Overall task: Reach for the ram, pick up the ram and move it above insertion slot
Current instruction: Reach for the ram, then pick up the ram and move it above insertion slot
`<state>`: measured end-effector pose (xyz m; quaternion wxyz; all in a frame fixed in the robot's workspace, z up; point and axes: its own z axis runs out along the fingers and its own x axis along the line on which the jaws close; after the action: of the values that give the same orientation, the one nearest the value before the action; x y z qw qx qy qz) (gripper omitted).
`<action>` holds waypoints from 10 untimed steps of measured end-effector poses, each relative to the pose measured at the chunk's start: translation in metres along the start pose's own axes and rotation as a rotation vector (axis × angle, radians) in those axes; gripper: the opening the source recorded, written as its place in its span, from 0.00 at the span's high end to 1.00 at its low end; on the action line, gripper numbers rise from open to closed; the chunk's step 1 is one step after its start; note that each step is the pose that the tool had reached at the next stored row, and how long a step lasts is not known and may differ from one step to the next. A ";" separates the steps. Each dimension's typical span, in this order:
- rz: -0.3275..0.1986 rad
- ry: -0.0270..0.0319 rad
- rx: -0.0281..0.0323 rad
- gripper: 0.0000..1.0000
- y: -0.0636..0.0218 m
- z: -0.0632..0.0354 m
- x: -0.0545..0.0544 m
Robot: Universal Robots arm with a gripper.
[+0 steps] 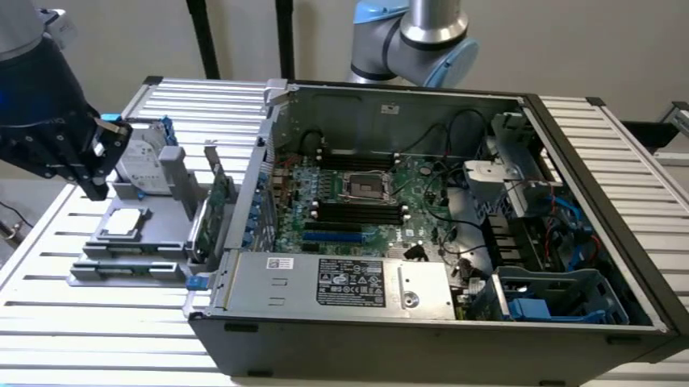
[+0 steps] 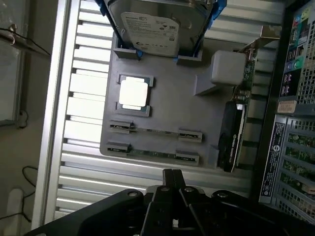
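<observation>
Well, fingers [image 2: 172, 178] pressed together, empty, hovering above gray fixture [image 2: 167, 103] on tabletop [image 1: 64, 322]. Ram [image 2: 150, 153] lies edge-up in fixture's clips, second stick [image 2: 155, 131] just beside: risk shut fingers strike it, or nudge neighbour. Expansion card [image 2: 231, 132] near, snag possible. Motherboard slots [image 1: 361, 211] dim; ram chips unreadable.
</observation>
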<state>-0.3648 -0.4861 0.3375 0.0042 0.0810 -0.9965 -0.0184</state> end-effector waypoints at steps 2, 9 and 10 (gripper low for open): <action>-0.037 0.0014 0.0002 0.89 0.0000 0.0000 0.000; -0.164 0.0062 0.0009 0.89 0.0000 0.0000 0.000; -0.181 0.0068 0.0010 0.89 0.0000 0.0000 0.000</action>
<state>-0.3648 -0.4861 0.3375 0.0059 0.1710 -0.9851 -0.0179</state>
